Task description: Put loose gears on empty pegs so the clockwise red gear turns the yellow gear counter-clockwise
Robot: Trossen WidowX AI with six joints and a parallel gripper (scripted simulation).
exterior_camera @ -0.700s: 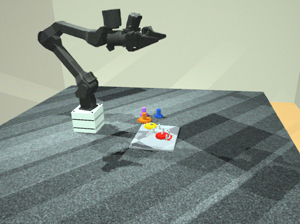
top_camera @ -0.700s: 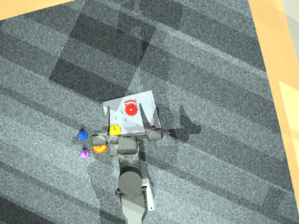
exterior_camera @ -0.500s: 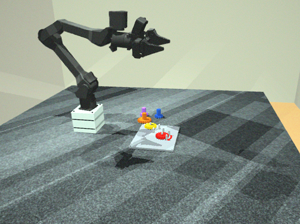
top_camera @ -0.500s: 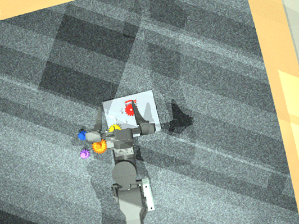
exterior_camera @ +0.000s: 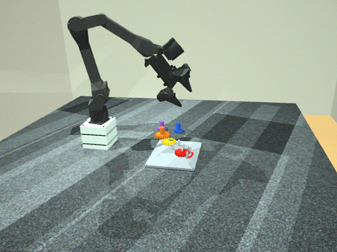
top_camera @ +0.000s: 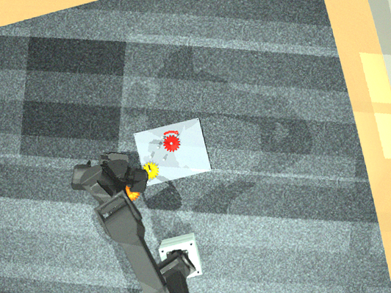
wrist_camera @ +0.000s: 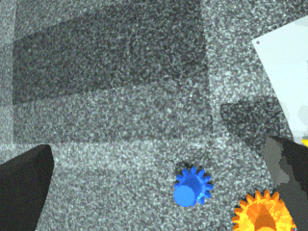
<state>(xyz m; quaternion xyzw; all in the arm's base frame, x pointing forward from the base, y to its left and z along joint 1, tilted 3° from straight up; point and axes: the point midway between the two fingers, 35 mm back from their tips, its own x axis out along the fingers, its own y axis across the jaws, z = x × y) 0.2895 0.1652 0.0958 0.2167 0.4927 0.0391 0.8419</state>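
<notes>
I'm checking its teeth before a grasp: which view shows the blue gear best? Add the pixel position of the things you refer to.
The wrist view: it shows the blue gear [exterior_camera: 178, 127] [wrist_camera: 192, 187] from above, teeth and post distinct. The exterior view shows it small, from the side, post upright. In the top view it cannot be seen.

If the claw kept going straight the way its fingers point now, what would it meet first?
Probably the table top, near the small blue toothed gear; depth is unclear.

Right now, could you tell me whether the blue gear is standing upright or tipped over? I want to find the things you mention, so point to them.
Upright: the exterior view shows the blue gear [exterior_camera: 178, 127] [wrist_camera: 193, 185] with its toothed rim down and its knob pointing up.
</notes>
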